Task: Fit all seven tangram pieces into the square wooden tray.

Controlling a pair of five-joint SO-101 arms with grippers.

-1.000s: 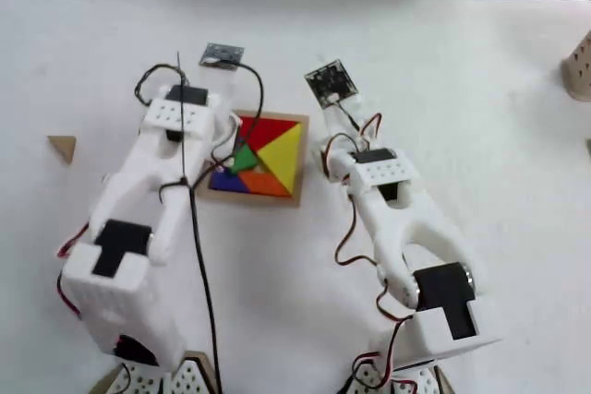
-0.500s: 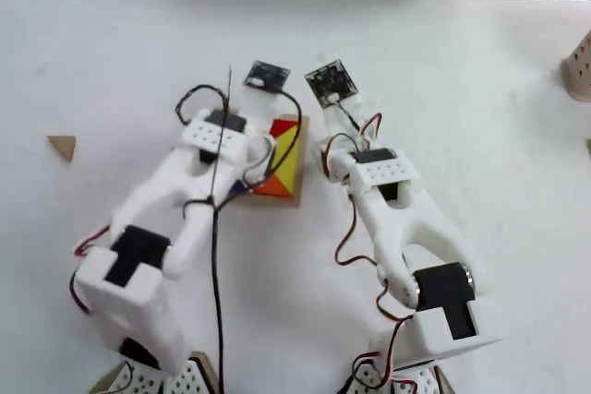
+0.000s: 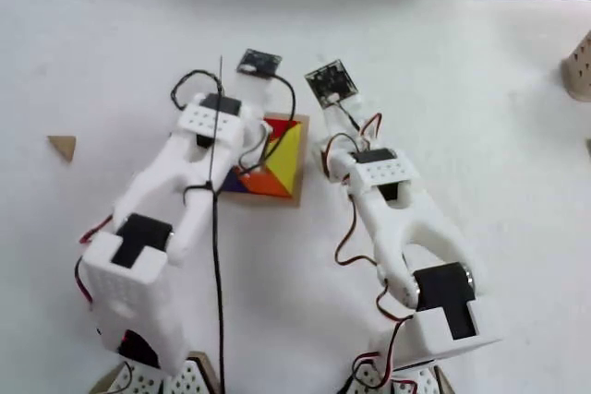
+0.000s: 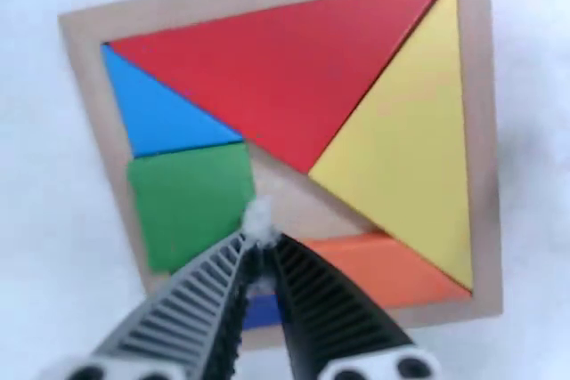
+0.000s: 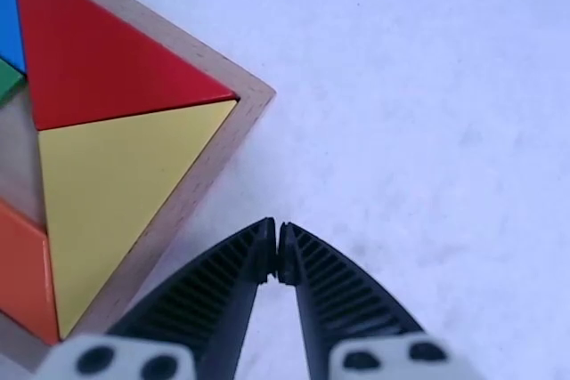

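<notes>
- The tray (image 4: 267,1) lies flat on the table (image 3: 462,43) between the 2 arms, so either can come at it from its own side.
- The left gripper (image 4: 260,239) hangs over the tray's middle with its jaws closed and nothing I can see between them. A pale speck sits at its tip, and I cannot tell what it is.
- Its tip is at the edge of a bare wooden gap (image 4: 294,198), between green (image 4: 191,202) and orange (image 4: 383,269). Closed there, it reads to me as a poking tool for nudging pieces flush, not as a grasp.
- The right gripper (image 5: 278,242) is also closed and empty, over bare table just beside the tray's corner. That looks like a parked spot, near at hand but out of the left arm's way.
- Red (image 4: 285,68) and yellow (image 4: 410,157) are seated against the rim and meet along 1 straight seam. Blue (image 4: 165,117) is wedged between red and green, which suggests that side is settled.
- A tan triangle (image 3: 63,147) lies on the table well apart from the tray, on the left arm's side. I take it for the piece the gap is waiting for, though I cannot confirm the fit.
- Count: 1 tray, 2 arms, 2 grippers.
- Pieces in the tray: 6, namely red, yellow, blue, green, orange and dark blue (image 3: 231,185).
- Pieces off the tray: 1. Gaps: 1.
</notes>
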